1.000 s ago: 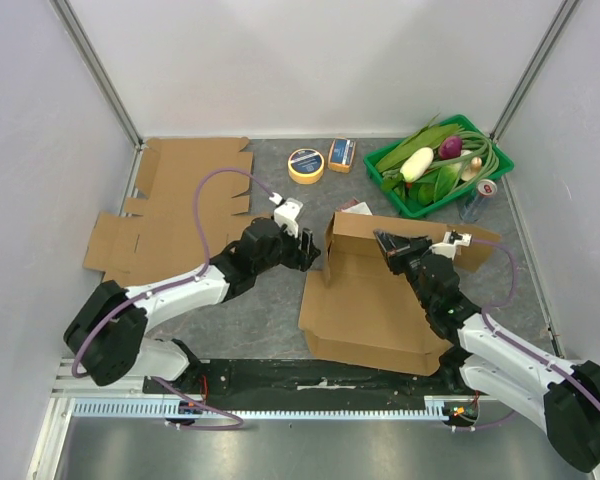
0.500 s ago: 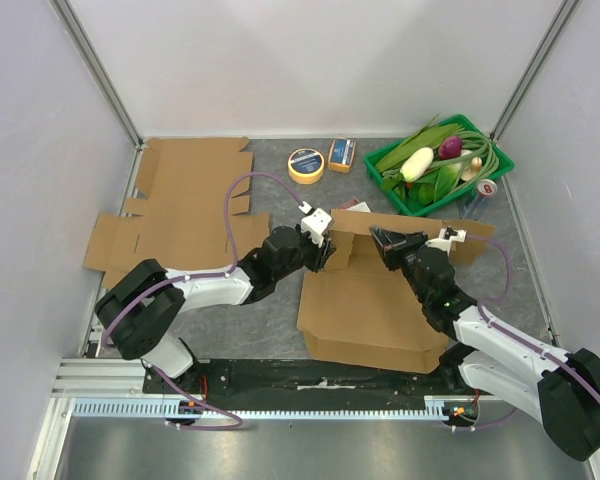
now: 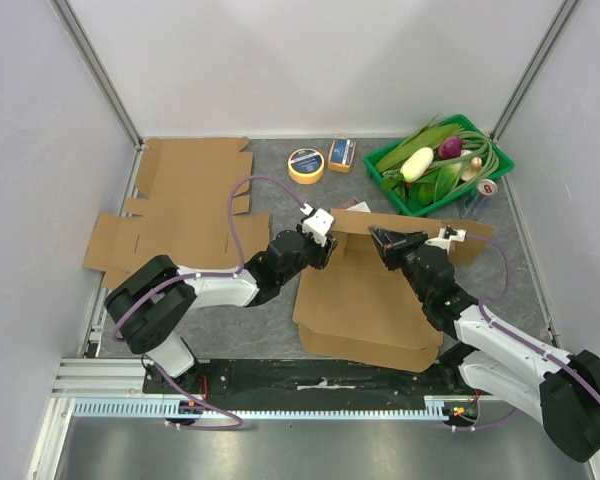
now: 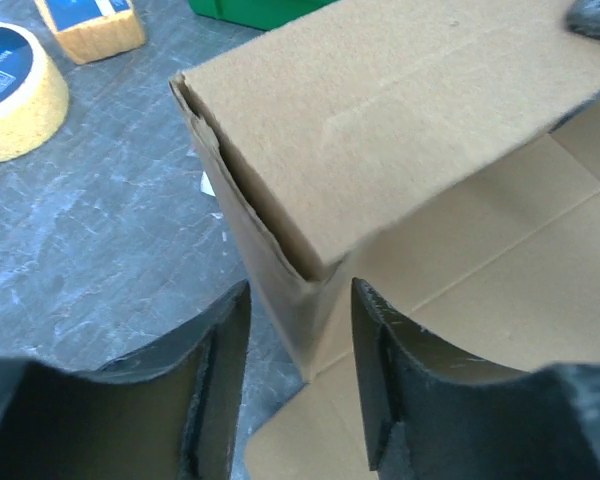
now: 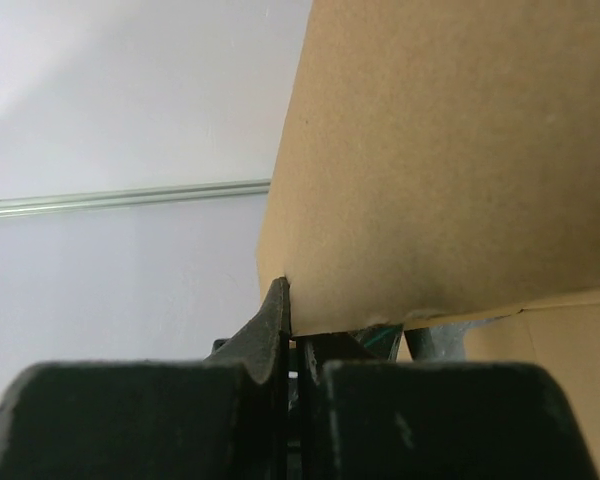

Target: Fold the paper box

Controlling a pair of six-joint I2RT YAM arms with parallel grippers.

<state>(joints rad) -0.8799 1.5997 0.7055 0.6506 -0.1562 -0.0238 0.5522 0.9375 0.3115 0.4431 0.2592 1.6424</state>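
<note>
The box lies in the middle of the table, just ahead of the two arms. Its base panels are flat and its far wall is raised upright.

The right gripper is clenched on that wall. In the right wrist view its fingers pinch the lower edge of the cardboard.

The left gripper is at the wall's left corner. Its jaws are parted and straddle the folded corner, one finger outside and the other inside. Whether the pads press the cardboard, I cannot tell.

Flat cardboard sheets lie on the table's left side, well apart from the box. Beyond the box are a tape roll and a sponge, side by side. A green basket of vegetables sits in the far right corner, with a can just beside it.
</note>
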